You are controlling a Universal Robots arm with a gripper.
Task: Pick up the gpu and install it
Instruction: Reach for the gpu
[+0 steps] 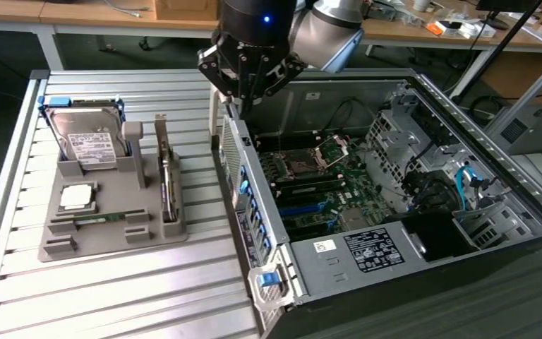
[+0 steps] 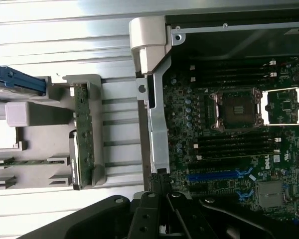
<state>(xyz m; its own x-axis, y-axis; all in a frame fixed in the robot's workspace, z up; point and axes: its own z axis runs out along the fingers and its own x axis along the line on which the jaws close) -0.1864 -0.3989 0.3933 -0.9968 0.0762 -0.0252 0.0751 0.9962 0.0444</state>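
Gpu (image 1: 164,176) and gripper (image 1: 238,99) were well apart, and the card had not been taken up. The gripper's fingers were pressed together with nothing between them. They pointed down just above the open computer case (image 1: 238,152), over the wall that faces the parts holder and toward that wall's far end in the exterior view. In the wrist view the closed gripper (image 2: 159,181) hung over this silver wall (image 2: 157,124), with the motherboard (image 2: 229,149) inside the case on one side and the holder outside on the other. A blue expansion slot (image 2: 214,176) lay on the board near the wall. Outside the case, on the exterior view's left, a grey parts holder (image 1: 111,236) rested on the slatted aluminium table (image 1: 111,300). The gpu stood on edge in the holder slot nearest the case, showing in the wrist view as a thin green strip (image 2: 83,134). Its long axis ran parallel to the case wall, so the card lay sideways from the gripper, across the wall and away from the motherboard, and lower than the fingertips. Farther from the case in the same holder stood a hard drive (image 1: 87,145) with a white label, and a narrow memory stick (image 1: 97,219) stood on edge toward the holder's near end.
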